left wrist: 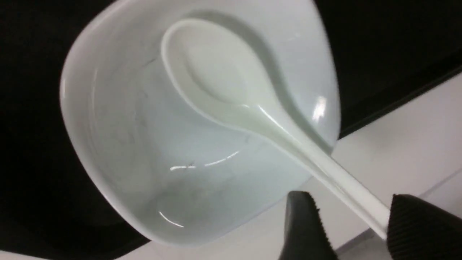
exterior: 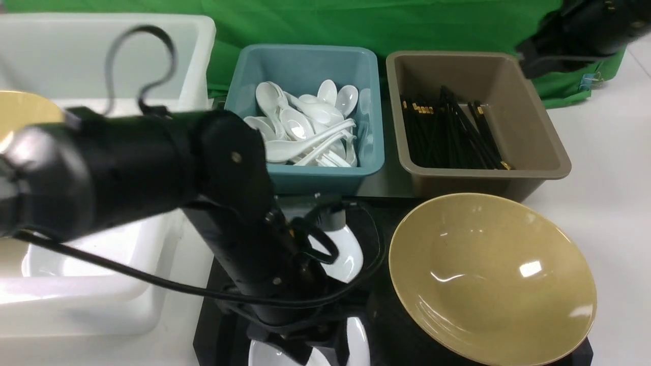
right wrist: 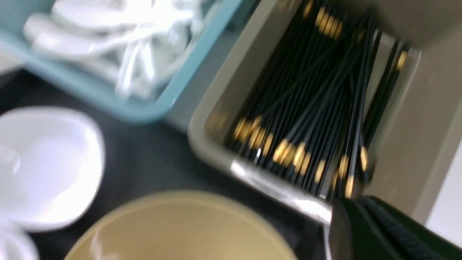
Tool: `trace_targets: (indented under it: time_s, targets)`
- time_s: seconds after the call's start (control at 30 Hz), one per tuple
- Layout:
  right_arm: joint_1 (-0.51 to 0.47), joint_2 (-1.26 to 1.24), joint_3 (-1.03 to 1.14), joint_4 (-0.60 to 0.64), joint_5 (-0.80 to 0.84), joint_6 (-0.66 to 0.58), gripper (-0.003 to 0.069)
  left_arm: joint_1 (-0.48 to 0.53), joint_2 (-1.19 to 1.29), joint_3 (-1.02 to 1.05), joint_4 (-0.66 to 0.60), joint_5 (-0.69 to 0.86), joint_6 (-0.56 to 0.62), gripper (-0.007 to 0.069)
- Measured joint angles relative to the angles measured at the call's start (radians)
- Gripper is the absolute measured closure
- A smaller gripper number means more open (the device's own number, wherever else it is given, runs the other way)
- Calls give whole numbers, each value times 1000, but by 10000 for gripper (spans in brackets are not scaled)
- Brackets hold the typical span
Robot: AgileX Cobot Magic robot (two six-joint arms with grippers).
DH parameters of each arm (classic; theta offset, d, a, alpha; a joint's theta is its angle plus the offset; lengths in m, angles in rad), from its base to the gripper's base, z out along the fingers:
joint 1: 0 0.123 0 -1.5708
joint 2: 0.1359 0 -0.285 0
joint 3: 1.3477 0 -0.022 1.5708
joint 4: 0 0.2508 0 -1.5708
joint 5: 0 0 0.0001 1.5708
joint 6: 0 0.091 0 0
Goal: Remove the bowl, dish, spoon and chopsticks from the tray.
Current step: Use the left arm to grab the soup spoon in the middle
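Mustard bowl (exterior: 492, 277) on black tray (exterior: 216, 338), teal bin (exterior: 305, 178) of spoons (exterior: 300, 124), brown bin (exterior: 534, 132) of chopsticks (exterior: 447, 134) behind

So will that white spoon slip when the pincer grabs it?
Probably slippery: the spoon looks glossy and smooth. It seems stiff and light, being small and thin. It may pivot, since its handle sticks out past the white dish.

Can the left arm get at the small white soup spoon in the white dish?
Probably yes: the left gripper, open, straddles the handle of the glossy white soup spoon, jutting uncovered past the white dish.
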Motion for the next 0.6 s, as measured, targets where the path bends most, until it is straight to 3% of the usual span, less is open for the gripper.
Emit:
trace_targets:
  time_s: [0.13,0.27,0.53,0.6]
  targets:
    - [0,-123,96,2,5,0,652,0,88,-1,2,-12,-95,142]
    - [0,-212,138,1,0,0,655,0,156,-1,1,-35,-158,94]
    - [0,-281,139,1,-36,0,655,0,189,-9,13,-48,-204,142]
    - [0,-284,139,1,-40,0,655,0,189,-9,40,-47,-223,230]
